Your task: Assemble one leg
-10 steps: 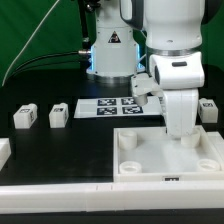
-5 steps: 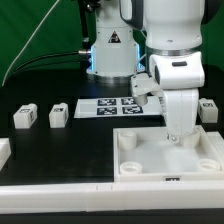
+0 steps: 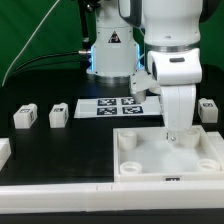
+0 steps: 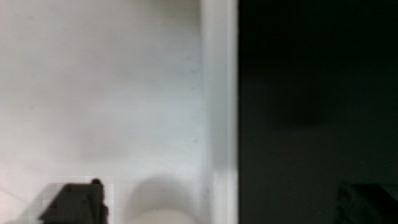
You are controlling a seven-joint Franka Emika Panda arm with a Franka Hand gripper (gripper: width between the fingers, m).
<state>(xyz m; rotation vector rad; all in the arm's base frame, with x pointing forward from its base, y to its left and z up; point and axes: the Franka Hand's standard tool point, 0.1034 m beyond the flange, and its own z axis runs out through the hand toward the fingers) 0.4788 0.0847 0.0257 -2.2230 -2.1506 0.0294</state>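
Note:
Three small white legs with tag marks show in the exterior view: two (image 3: 24, 117) (image 3: 58, 114) stand on the black table at the left, and one (image 3: 208, 110) stands at the right behind the arm. My gripper (image 3: 172, 133) points straight down at the far edge of the large white panel (image 3: 150, 160). In the wrist view the gripper (image 4: 217, 205) is open. Its dark fingers (image 4: 71, 204) stand wide apart, astride the panel's edge (image 4: 107, 100). A pale rounded shape (image 4: 178, 205) lies between them; I cannot tell what it is.
The marker board (image 3: 112, 107) lies flat behind the panel, in front of the robot base (image 3: 110, 55). Another white part (image 3: 3, 151) shows at the exterior view's left edge. The table's front edge runs just below the panel.
The hand has stayed in place over the panel's far edge. The legs have not moved.

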